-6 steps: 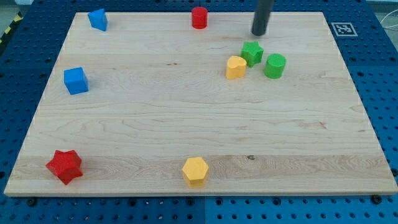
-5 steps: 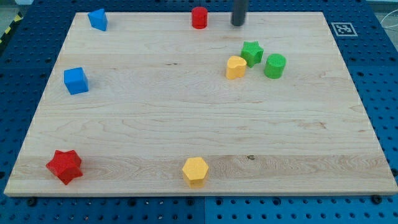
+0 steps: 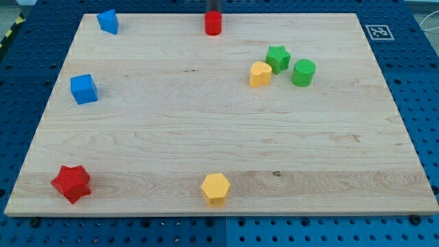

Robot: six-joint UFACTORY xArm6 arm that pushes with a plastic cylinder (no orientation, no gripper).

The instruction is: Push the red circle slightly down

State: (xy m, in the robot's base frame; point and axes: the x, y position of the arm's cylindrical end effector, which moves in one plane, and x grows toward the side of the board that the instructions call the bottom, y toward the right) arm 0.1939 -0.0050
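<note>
The red circle (image 3: pixel 212 24) stands near the top edge of the wooden board (image 3: pixel 206 130), a little left of centre. My tip (image 3: pixel 213 11) sits at the view's top edge, right behind the red circle and touching it or almost so. Only the rod's lowest part shows.
A blue block (image 3: pixel 108 20) is at top left and a blue cube (image 3: pixel 84 88) at left. A yellow block (image 3: pixel 260 73), green star (image 3: pixel 278 57) and green cylinder (image 3: pixel 303 72) cluster at upper right. A red star (image 3: pixel 70 183) and yellow hexagon (image 3: pixel 215 189) lie near the bottom.
My tip moved left along the top edge from near the green star to just behind the red circle. The red circle shifted slightly left and down.
</note>
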